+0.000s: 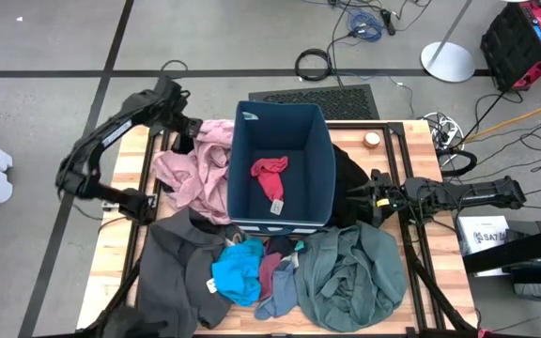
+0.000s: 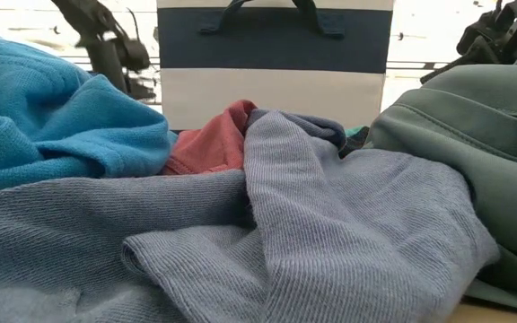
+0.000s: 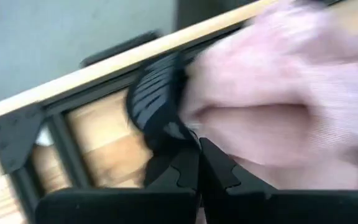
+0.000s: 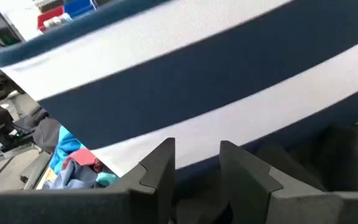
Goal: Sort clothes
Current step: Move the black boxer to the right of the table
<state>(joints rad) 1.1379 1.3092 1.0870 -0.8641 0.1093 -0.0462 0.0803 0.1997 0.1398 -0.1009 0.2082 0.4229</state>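
Two arms beside a clothes bin

Left gripper (image 1: 190, 128) is fully closed at the pink garment's (image 1: 198, 169) far edge, pinching black fabric. Right gripper (image 1: 363, 200), fingers partly apart and empty, waits beside the navy bin (image 1: 238, 178). A red piece (image 1: 270, 176) lies inside the bin.

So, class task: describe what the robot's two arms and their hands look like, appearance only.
Both arms are dark, almost black, built of slim jointed segments. The left arm and right arm each end in a two-finger hand. The left hand has matt black fingers with notched, interlocking inner edges; the right hand has blocky, angular black fingers.
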